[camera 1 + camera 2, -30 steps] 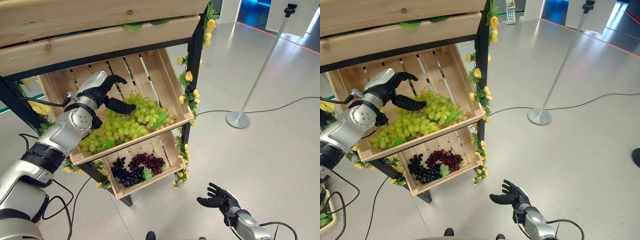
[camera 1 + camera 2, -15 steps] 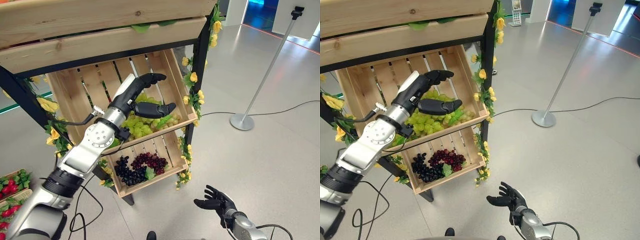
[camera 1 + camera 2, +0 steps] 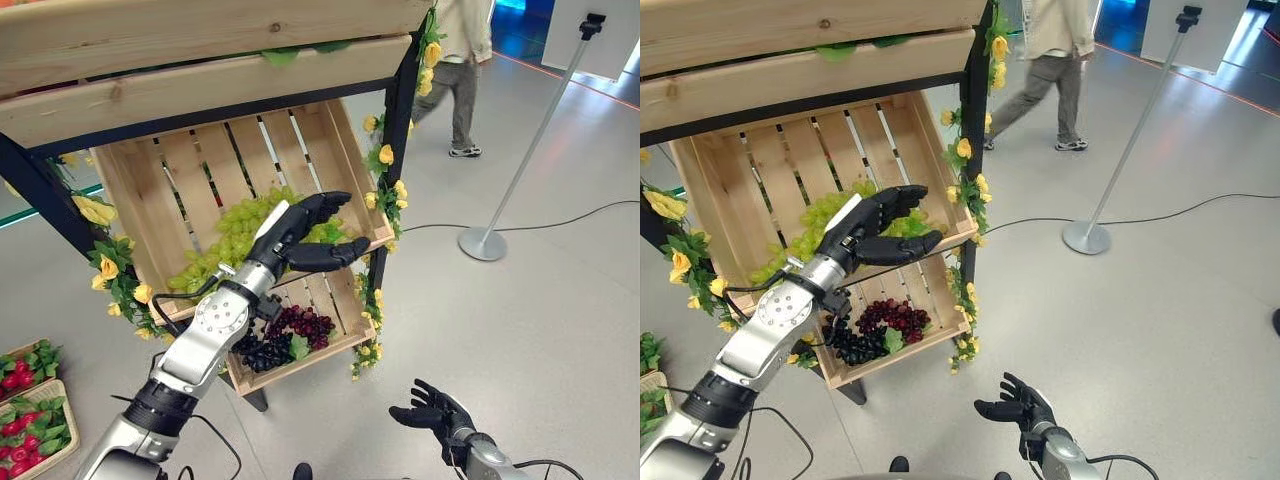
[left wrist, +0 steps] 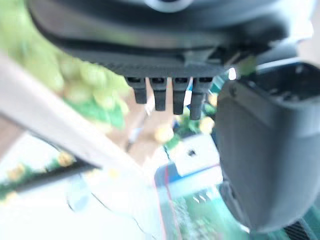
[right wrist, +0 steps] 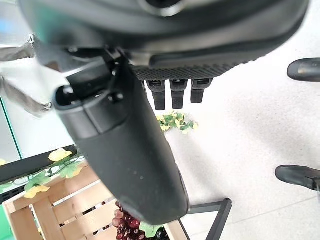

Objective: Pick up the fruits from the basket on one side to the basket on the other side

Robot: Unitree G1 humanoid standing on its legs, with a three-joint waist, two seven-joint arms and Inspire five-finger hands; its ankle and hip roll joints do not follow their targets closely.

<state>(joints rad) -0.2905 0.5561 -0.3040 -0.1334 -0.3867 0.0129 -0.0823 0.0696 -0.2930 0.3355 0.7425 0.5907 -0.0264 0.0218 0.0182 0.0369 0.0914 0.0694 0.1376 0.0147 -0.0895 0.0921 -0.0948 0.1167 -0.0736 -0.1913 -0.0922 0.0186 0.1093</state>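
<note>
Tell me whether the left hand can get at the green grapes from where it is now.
Probably yes. The left hand hangs open at the front edge of the middle crate, the green grapes lie just behind its fingers, and nothing stands between them.

No legible text, labels or numbers anywhere.

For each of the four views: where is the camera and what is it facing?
Left eye: on the head, looking down at the crate of green grapes; left hand over its front edge.
Right eye: beside it, same scene; right hand low over the floor.
Left wrist: along the open left hand toward the grapes.
Right wrist: along the open right hand; dark grapes shared with the eyes.
</note>
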